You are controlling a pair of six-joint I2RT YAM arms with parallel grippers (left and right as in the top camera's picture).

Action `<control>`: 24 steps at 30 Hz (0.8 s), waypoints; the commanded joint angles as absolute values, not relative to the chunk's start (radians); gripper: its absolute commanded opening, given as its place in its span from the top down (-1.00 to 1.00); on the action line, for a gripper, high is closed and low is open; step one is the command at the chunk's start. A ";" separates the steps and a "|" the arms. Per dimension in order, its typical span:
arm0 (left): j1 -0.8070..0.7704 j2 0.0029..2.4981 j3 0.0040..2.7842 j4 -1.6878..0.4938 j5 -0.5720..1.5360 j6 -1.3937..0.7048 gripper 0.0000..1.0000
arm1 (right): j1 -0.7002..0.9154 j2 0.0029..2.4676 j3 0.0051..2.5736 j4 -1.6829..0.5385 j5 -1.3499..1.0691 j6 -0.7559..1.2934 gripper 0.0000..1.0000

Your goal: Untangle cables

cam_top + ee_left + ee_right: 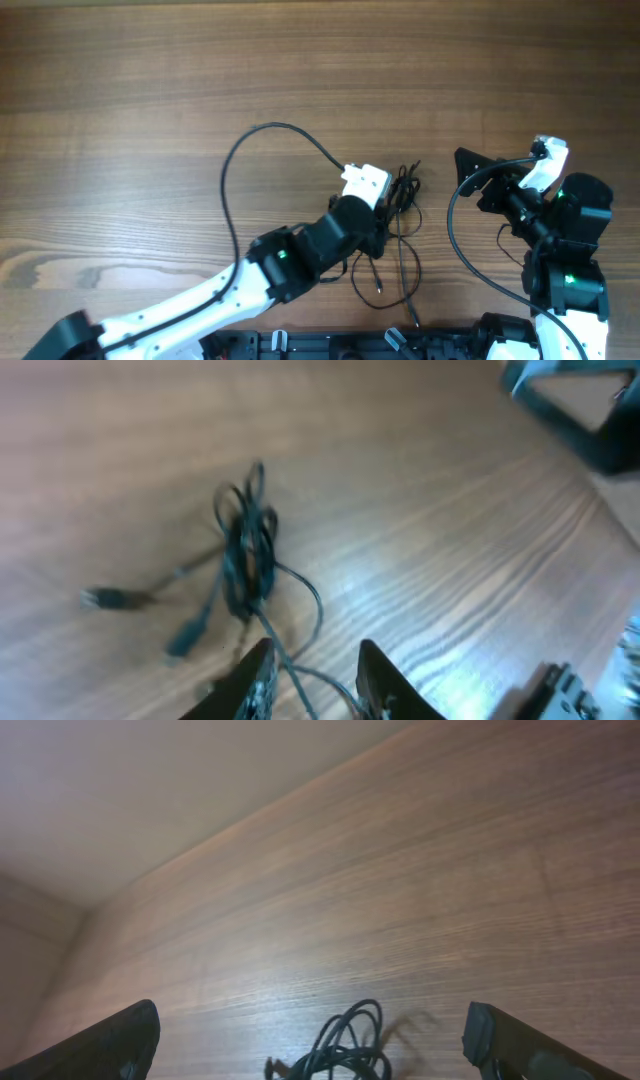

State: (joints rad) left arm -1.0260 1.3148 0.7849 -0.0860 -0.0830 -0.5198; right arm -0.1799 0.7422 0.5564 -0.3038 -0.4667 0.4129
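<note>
The cables (405,192) are thin black cords in a small knot at mid table, with loose strands (382,268) trailing toward the near edge. My left gripper (387,214) is in the air above the knot's near left side. In the left wrist view the knot (246,548) lies ahead of the open fingers (315,678), two plug ends lie to its left, and one strand runs between the fingers. My right gripper (474,180) is wide open to the right of the knot, apart from it. In the right wrist view the knot (345,1045) lies between the spread fingers (330,1042).
A thicker black robot cable (262,130) loops from the left arm over the wooden table (150,90). Another thick one (452,228) curves beside the right arm. The right gripper shows blurred at the top right of the left wrist view (575,405).
</note>
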 commanded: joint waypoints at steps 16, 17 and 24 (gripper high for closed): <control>-1.024 1.630 0.793 0.048 -0.137 -0.882 0.11 | -0.183 0.742 0.563 -0.308 -0.438 0.426 -0.99; -1.023 1.637 0.793 0.046 -0.138 -0.878 0.12 | -0.183 0.742 0.563 -0.308 -0.438 0.426 -0.99; -1.023 1.715 0.793 0.133 -0.144 -0.875 0.18 | -0.183 0.742 0.563 -0.309 -0.438 0.426 -0.99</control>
State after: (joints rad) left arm -1.0275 1.7016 0.7849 0.1139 -0.1226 -0.8745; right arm -0.1799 0.7422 0.5564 -0.3103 -0.4541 0.4183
